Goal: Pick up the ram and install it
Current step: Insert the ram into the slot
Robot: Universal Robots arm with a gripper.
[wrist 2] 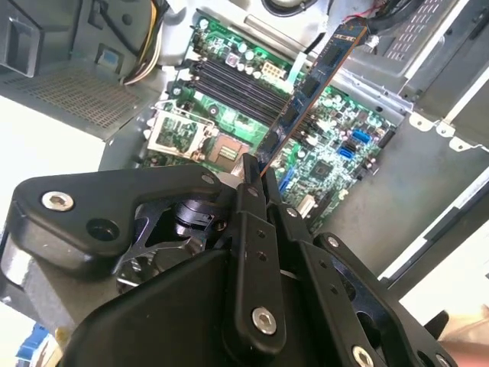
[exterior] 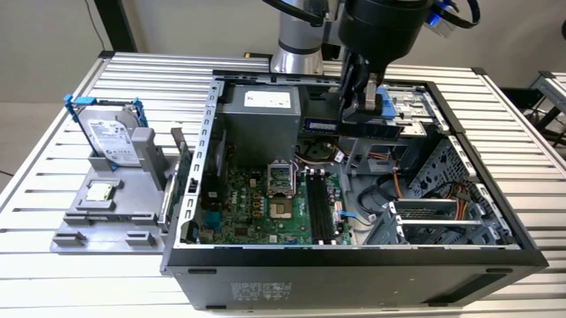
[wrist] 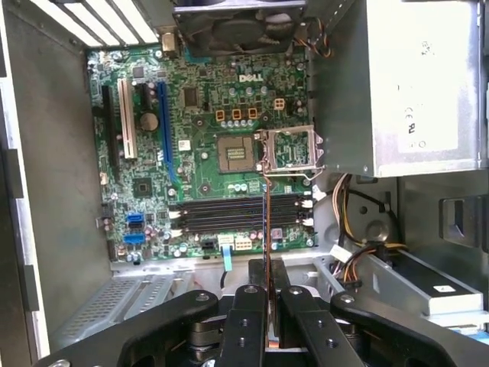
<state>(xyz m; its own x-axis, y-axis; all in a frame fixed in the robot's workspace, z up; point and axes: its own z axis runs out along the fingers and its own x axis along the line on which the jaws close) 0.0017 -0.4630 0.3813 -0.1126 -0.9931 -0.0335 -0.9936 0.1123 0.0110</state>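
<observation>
Tool [wrist 2: 252, 174] is clamped near the middle of the ram [wrist 2: 306, 99], fingers closed tight against both faces. The ram is held clear in the air inside the open computer case [exterior: 354, 265], above the motherboard [wrist: 199, 160], not seated. In the first wrist view it is seen edge-on, crossing the black memory slots [wrist: 229, 212]. The case is set on the slatted worktop [exterior: 53, 278].
</observation>
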